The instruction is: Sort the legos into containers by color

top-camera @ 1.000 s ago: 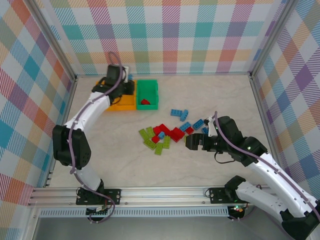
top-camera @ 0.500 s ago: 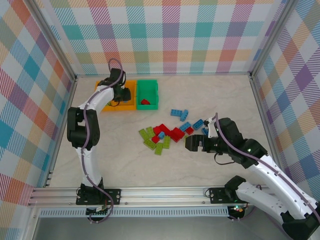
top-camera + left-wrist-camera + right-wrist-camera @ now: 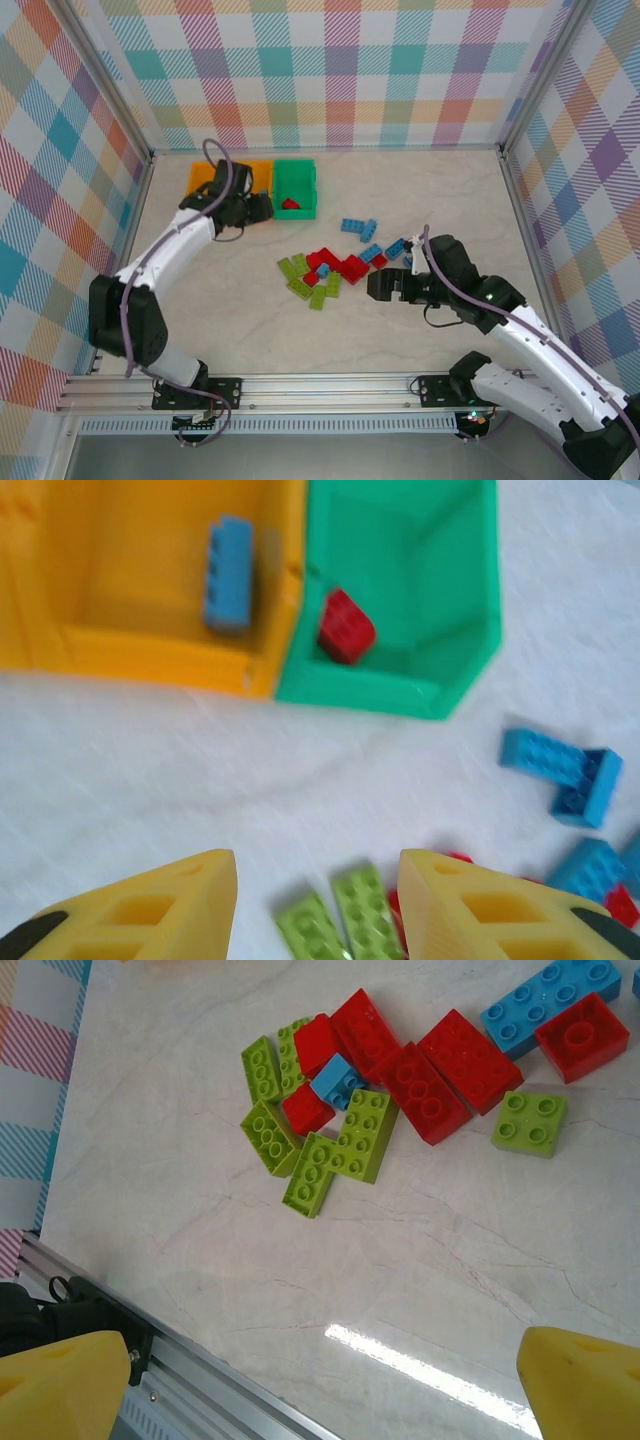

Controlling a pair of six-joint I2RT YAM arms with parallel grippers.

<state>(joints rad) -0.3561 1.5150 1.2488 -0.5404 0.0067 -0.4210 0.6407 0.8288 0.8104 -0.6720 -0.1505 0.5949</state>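
The left claw (image 3: 260, 208) hangs empty, fingers apart, near the green bin (image 3: 298, 175), the lego pile (image 3: 322, 274) at its 5 o'clock on the worktop (image 3: 420, 190). The right claw (image 3: 384, 287), spread wide and empty, has that pile just beside it at 9 o'clock, so it sits nearer.

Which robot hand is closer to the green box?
Left. The left gripper sits right beside the green bin, at its near-left corner; the right gripper is far off, past the brick pile.

glossy plastic legos (image 3: 432, 1088), smooth plastic containers (image 3: 402, 694); polished marble-look table (image 3: 250, 1250)
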